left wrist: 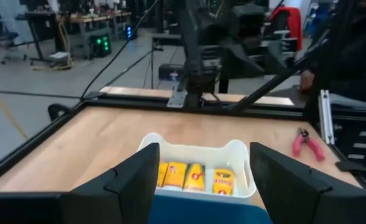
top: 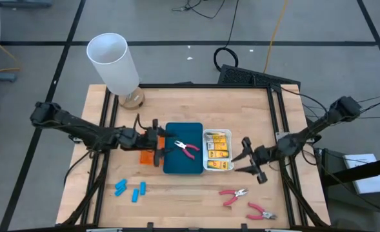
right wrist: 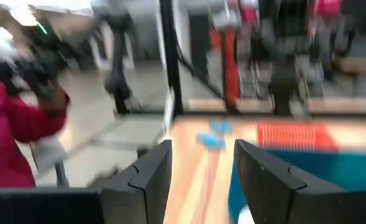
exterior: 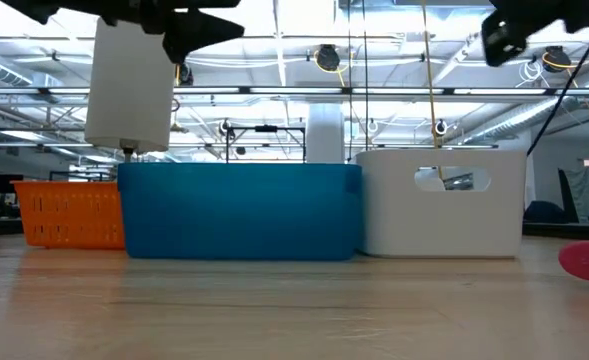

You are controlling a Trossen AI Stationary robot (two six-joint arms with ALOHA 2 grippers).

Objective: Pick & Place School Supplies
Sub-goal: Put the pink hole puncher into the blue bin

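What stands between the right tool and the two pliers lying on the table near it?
Nothing visible. The right tool hangs open beside the white tray; only bare table lies between it and the two pliers.

The wooden counter (top: 190, 193) carried three trays side by side across its middle: an orange tray (top: 146, 156), a blue tray (top: 177, 164) and a white tray (top: 209, 169). A tall white cylinder (top: 114, 63) stood at the far left corner. Four light-blue pieces (top: 131, 189) lay near the front left. Two pink-handled pliers (top: 233, 196) (top: 260, 211) lay on the bare wood at the front right, near each other.
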